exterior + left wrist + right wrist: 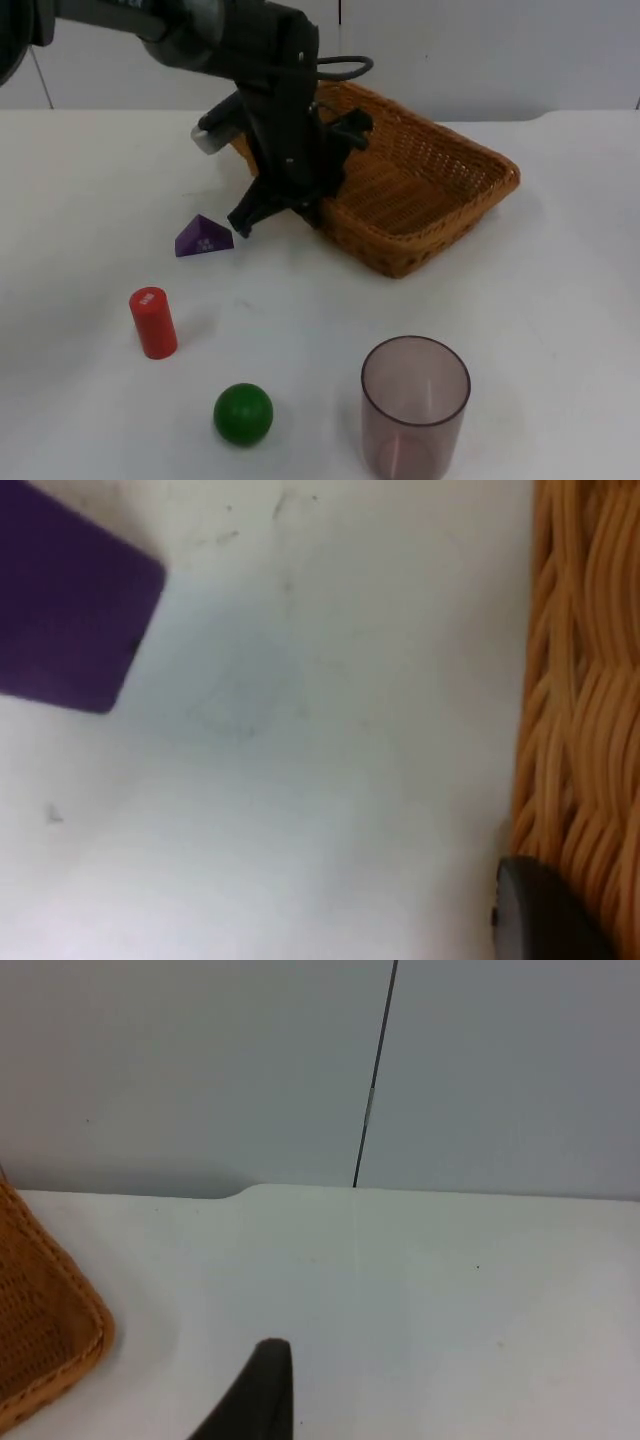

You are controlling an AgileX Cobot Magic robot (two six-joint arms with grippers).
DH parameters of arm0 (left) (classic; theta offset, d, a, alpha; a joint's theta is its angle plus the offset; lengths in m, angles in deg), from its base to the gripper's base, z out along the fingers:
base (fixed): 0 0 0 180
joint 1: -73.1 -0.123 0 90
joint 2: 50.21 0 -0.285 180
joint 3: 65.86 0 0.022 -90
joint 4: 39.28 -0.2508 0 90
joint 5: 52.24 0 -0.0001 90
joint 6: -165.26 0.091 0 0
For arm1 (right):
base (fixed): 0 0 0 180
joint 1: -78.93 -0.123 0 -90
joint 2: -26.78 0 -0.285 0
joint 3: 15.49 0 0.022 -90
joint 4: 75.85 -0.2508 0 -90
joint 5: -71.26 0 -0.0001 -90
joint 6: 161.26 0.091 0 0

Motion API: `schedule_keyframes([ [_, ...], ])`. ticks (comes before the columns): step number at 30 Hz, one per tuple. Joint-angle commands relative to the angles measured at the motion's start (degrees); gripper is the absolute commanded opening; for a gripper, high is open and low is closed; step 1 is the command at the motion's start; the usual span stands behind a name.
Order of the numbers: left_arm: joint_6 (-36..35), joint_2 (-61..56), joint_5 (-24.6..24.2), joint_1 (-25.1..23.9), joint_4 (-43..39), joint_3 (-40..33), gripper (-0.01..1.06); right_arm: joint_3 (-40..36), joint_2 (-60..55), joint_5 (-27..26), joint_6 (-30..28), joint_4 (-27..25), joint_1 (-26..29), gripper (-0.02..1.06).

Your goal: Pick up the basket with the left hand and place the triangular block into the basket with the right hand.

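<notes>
A: Nearest stuff?
B: Cup (pixel 415 408), green ball (pixel 243 413), red cylinder (pixel 153 322).
A: Triangular block?
B: Purple triangular block (pixel 203 237) on table (pixel 560 300), 9 o'clock of basket (pixel 420 190).
A: Grippers?
B: Left gripper (pixel 283 212) fingers apart, straddling basket's rim. Right gripper (pixel 262 1390): can't tell, waiting.

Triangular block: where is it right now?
The purple triangular block lies on the table, left of the basket, beside the left gripper, above the red cylinder.
</notes>
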Motion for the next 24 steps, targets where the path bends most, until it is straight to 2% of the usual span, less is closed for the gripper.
schedule_keyframes([
  [1, 2.5, -2.2, -1.9, 0.3, -0.8, 0.1, 0.0, 0.3, 0.4, -0.2, -0.1, 0.4, -0.3, 1.04],
  [4, 9.3, -5.4, -5.1, -0.2, 0.9, 0.0, 0.0, 0.3, 0.4, -0.2, -0.1, 0.2, -0.3, 1.04],
  [5, 9.3, -5.4, -5.1, -0.2, 0.9, 0.0, 0.0, 0.3, 0.4, -0.2, -0.1, 0.2, -0.3, 1.04],
  [8, 24.7, -8.8, -8.6, -0.2, 2.1, 0.0, 0.0, 0.3, 0.4, -0.3, -0.1, 0.0, -0.3, 1.04],
  [9, 24.7, -8.8, -8.6, -0.2, 2.1, 0.0, 0.0, 0.3, 0.4, -0.3, -0.1, 0.0, -0.3, 1.04],
  [13, 48.9, -13.4, -10.2, -3.3, 20.9, 0.0, 0.0, 0.3, 0.4, -0.3, -0.1, 0.0, -0.3, 1.04],
  [14, 48.9, -13.4, -10.2, -3.3, 20.9, 0.0, 0.0, 0.3, 0.4, -0.3, -0.1, 0.0, -0.3, 1.04],
  [16, 59.8, -14.4, -14.8, -6.8, 30.8, 0.0, 0.0, 0.3, 0.4, -0.2, -0.1, -0.3, -0.3, 1.04],
  [17, 62.7, -14.8, -17.5, -8.6, 32.4, -0.2, 0.0, 0.3, 0.4, -0.2, -0.1, -0.3, -0.3, 1.04],
  [18, 62.7, -14.8, -17.5, -8.6, 32.4, -0.2, 0.0, 0.3, 0.4, -0.2, -0.1, -0.3, -0.3, 1.04],
  [21, 66.7, -18.1, -21.8, -13.0, 31.3, -2.2, 0.0, 0.3, 0.4, -0.1, -0.1, -0.2, -0.3, 1.04],
  [24, 67.3, -22.9, -21.1, -15.7, 26.7, -6.9, 0.0, 0.3, 0.4, -0.1, -0.1, -0.5, -0.3, 1.04],
])
